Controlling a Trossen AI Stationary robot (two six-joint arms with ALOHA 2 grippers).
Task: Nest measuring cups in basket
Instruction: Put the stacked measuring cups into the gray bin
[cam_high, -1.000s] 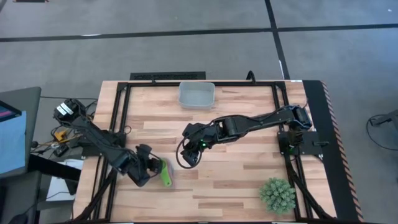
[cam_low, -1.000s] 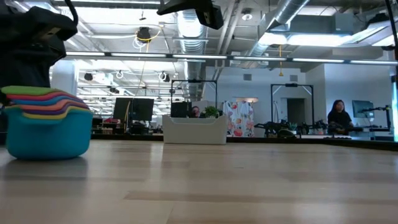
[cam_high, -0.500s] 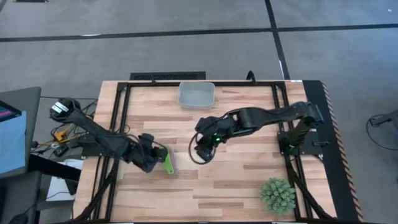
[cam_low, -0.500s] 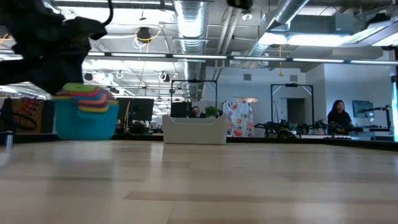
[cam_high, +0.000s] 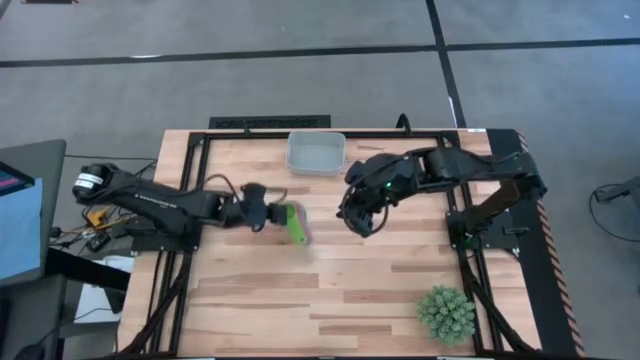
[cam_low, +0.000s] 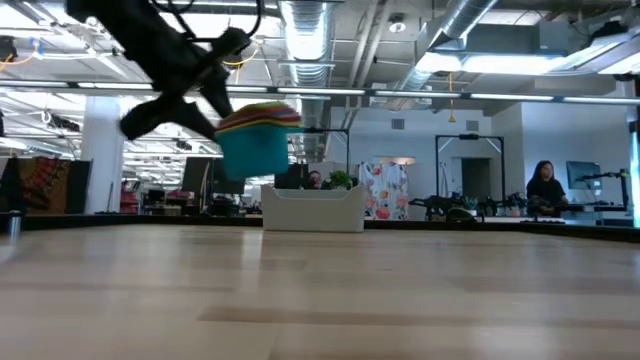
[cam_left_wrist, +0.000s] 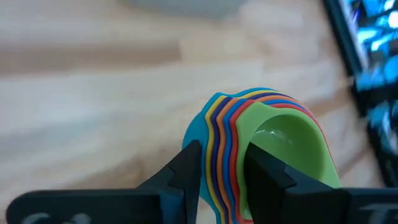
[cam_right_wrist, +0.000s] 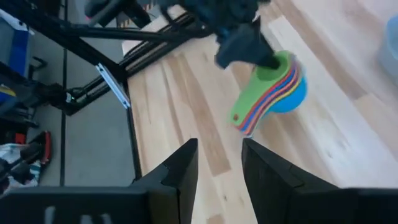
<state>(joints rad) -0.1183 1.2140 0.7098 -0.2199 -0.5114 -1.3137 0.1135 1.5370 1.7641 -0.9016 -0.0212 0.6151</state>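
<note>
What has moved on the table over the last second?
The left gripper, shut on the nested measuring cups, has lifted the stack off the near-left tabletop and carried it toward the basket, so it now hangs in the air. The right gripper has drawn back toward its own side, empty. Basket and spiky plant have not moved.

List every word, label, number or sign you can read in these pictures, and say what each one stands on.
None can be read.
The stack of measuring cups held in the left gripper: no size marks visible.
The basket: no label visible.
The flowered banner in the room behind: pattern only, any writing too small to read.
</note>
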